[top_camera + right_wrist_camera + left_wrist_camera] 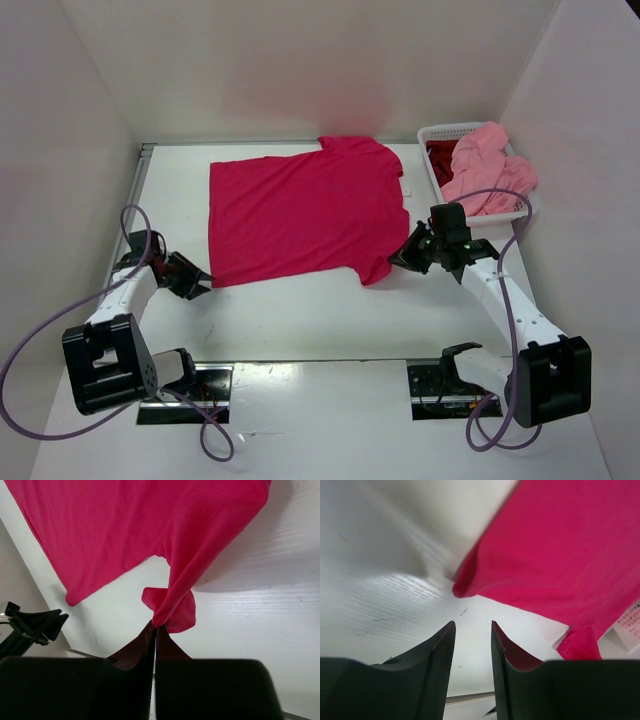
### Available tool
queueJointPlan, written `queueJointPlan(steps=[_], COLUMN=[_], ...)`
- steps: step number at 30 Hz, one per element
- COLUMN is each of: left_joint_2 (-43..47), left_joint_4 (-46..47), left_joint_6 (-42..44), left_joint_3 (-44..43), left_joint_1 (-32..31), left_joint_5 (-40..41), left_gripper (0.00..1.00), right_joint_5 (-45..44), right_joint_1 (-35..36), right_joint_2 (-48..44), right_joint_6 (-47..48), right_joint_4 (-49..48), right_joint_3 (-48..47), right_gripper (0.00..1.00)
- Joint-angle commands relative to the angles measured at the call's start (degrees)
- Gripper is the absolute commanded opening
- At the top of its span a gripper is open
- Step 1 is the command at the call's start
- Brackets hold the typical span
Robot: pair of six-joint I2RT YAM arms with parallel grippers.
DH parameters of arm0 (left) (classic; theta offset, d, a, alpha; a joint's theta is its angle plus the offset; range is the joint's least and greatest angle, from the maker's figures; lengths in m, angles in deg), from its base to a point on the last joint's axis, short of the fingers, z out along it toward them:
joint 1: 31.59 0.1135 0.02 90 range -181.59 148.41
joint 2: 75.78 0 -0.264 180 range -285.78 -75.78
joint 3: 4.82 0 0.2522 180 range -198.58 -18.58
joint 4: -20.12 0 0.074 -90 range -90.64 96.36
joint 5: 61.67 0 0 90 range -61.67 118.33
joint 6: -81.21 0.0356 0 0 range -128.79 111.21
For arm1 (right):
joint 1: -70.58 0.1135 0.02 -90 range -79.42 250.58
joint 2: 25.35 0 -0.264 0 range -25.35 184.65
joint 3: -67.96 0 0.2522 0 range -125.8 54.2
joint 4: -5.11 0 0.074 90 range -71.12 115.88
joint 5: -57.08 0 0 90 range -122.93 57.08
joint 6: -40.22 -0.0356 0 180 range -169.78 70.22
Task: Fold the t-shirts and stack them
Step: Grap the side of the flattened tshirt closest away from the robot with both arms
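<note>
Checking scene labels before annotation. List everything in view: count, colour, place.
bright crimson-pink cloth t-shirt: one, crimson-pink, spread flat mid-table
light salmon pink cloth t-shirt: one, salmon pink, draped over the basket
dark red cloth: one, dark red, inside the basket, mostly hidden
white lattice plastic basket: one, white, far right corner
white table: one, white, under everything
left arm's fingers: two, black, apart and empty, by the crimson shirt's near-left corner
right arm's fingers: two, black, shut on the crimson shirt's near sleeve

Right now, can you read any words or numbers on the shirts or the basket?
None to read: the crimson-pink t-shirt is plain, and no writing shows on the salmon pink t-shirt or the white basket.
</note>
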Motion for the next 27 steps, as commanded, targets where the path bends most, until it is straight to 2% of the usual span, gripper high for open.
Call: queueJointPlan(steps=[1,10,12,13,17,18,20,23,27], left_joint_2=[-1.43,-8.46,-9.78,-10.65,-10.66,-10.66,-8.65,-4.61,2.33], left_joint_4=[3.68,9.84,10.36,10.36,9.67,9.05,6.86,2.47,-5.43], left_joint_6=[-5.65,-10.67,-11.2,-11.2,-11.2,-10.51,-9.36,-5.42,-1.02], left_joint_3=[1.99,0.77,0.24,0.24,-0.28,-0.81,-2.57,-5.02,-6.17], left_joint_1=[-0.93,-5.94,-6.55,-6.55,-6.55,-6.55,-6.55,-6.55,-2.62], left_joint_5=[2.99,7.65,7.66,7.66,9.23,9.24,9.24,9.24,5.56], left_gripper=[0.42,0.46,0.4,0.31,0.07,0.04,0.0,0.0,0.0], right_joint_5=[0.62,1.94,1.94,1.42,0.89,0.89,0.19,1.31,1.85], right_joint_1=[-0.26,-0.26,-0.26,-0.26,-0.26,-0.26,-0.26,-0.26,0.27], right_joint_2=[-1.34,-0.82,-0.82,-0.82,-0.82,-0.82,-2.3,-6.42,-11.26], right_joint_6=[0.14,0.66,0.66,0.66,0.66,0.66,0.66,-0.39,-1.62], right_joint_4=[-1.05,-2.9,-2.9,-2.9,-2.38,-2.37,-0.36,3.77,10.36], right_joint_3=[0.56,-0.05,-0.05,-0.05,0.48,0.48,1.17,3.02,3.64], right_gripper=[0.0,0.0,0.0,0.0,0.0,0.0,0.0,0.0,0.0])
